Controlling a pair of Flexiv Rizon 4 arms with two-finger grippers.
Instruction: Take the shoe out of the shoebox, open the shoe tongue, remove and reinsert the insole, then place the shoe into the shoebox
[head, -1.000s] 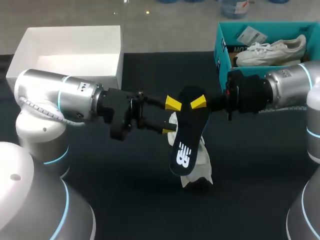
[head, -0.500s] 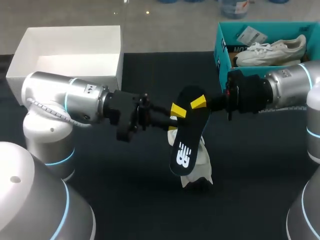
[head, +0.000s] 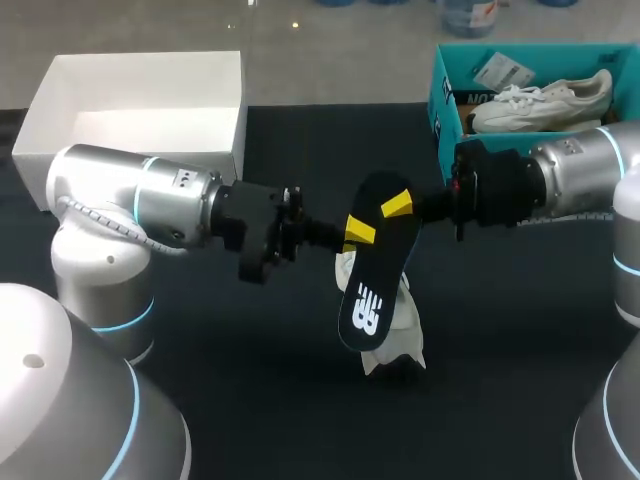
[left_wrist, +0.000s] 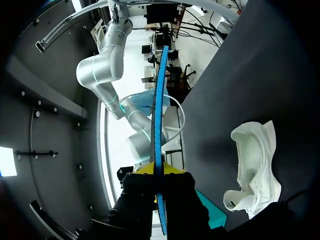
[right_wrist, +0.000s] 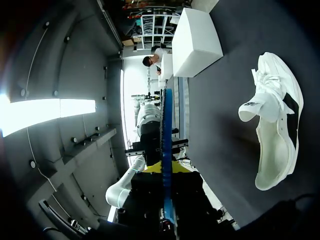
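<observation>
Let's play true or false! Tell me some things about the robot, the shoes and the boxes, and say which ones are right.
1. The left gripper and the right gripper both hold the insole. True.
2. The white shoe under the insole sits in a box. False: it lies on the dark table.
3. The teal shoebox is empty. False: a second shoe lies in it.
4. The white box stands on the left arm's side. True.
</observation>
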